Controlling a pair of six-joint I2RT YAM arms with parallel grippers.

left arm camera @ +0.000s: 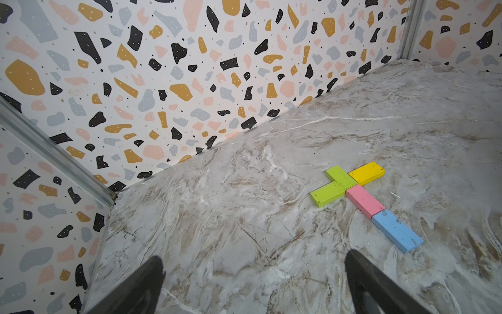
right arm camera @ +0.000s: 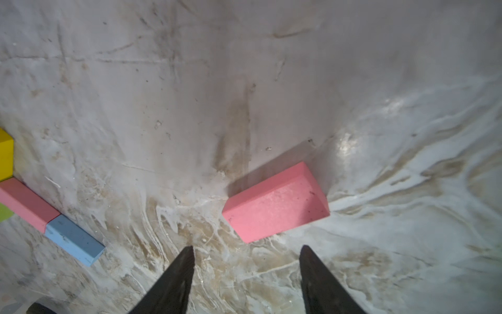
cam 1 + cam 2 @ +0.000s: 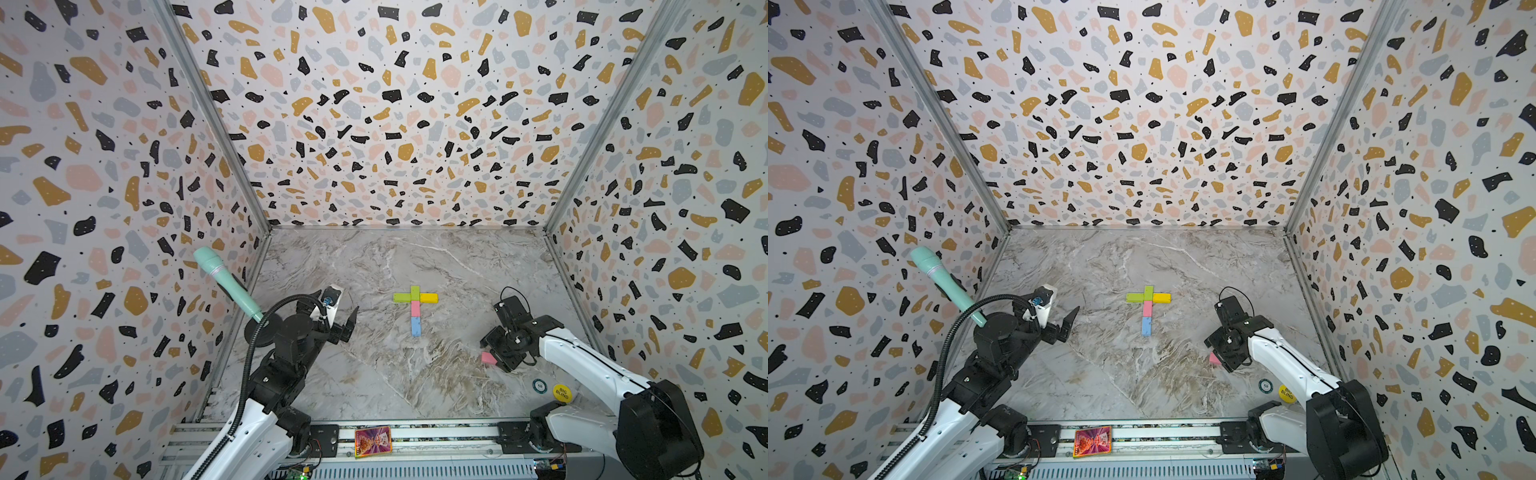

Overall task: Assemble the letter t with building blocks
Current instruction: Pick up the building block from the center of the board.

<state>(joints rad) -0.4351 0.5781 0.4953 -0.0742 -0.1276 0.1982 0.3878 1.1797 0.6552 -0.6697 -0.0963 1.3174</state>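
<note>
Marbled worktop point(image 3: 365, 374) carried a five-brick figure, with one pink brick point(image 2: 275, 202) lying loose.
Mid-worktop, the letter t point(image 3: 415, 309) lacked its foot. The pink brick sat well apart from it, just ahead of the right jaws, which stood parted and empty (the left jaws likewise, parted over bare marble). That brick lay askew to the right jaws, so a closing pinch would likely have caught a corner and spun it away. Setting it against the blue brick point(image 3: 416, 326) risked nudging the stem crooked, since nothing pinned those pieces.
</note>
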